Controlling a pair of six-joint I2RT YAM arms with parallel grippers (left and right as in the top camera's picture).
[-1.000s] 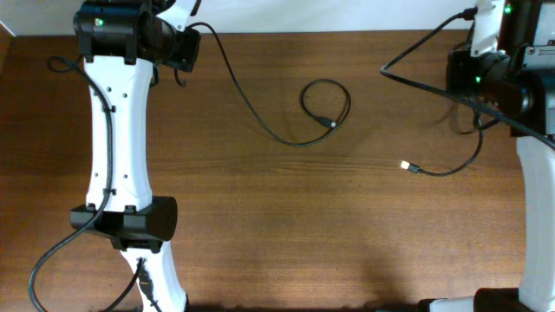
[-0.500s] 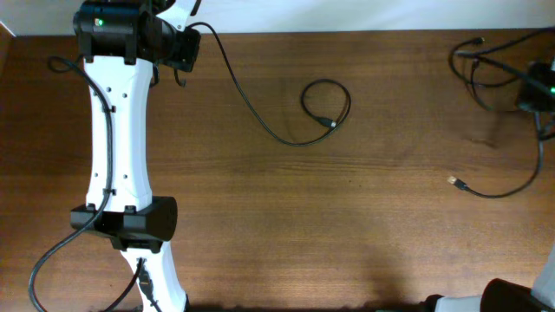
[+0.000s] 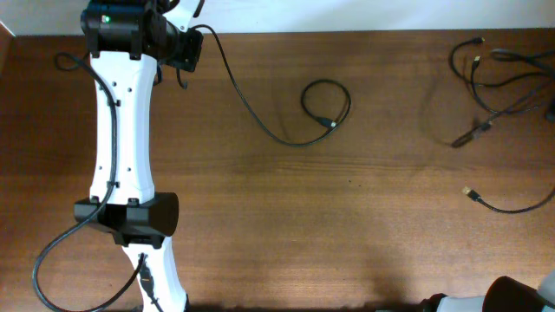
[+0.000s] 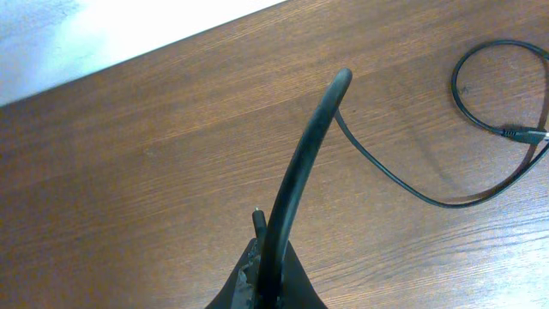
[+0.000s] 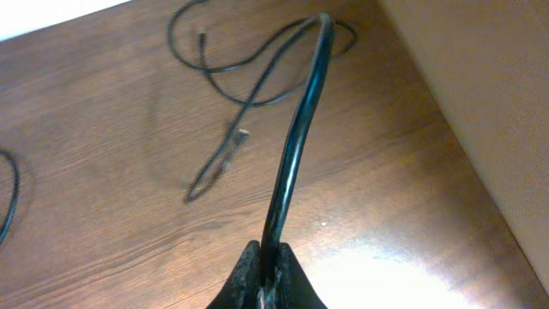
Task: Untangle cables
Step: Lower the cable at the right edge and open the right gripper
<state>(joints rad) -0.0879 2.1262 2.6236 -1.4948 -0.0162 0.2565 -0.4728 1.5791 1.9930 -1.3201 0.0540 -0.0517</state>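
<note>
The left gripper (image 4: 268,287) pinched the looped cable (image 3: 329,122), well apart from the cable bunch (image 3: 475,130) the right gripper (image 5: 266,287) gripped; that bunch looked tangled, unfinished.

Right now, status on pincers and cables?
Left pincer shut on looped cable. Right pincer shut on a strand of the right-side bunch, strands crossing. Nothing else in the way.

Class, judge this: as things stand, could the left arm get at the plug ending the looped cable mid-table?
Probably, though not at once. Nothing stands on the table between the left end effector and the plug, but it is shut on that cable's other end and would have to let go first.
</note>
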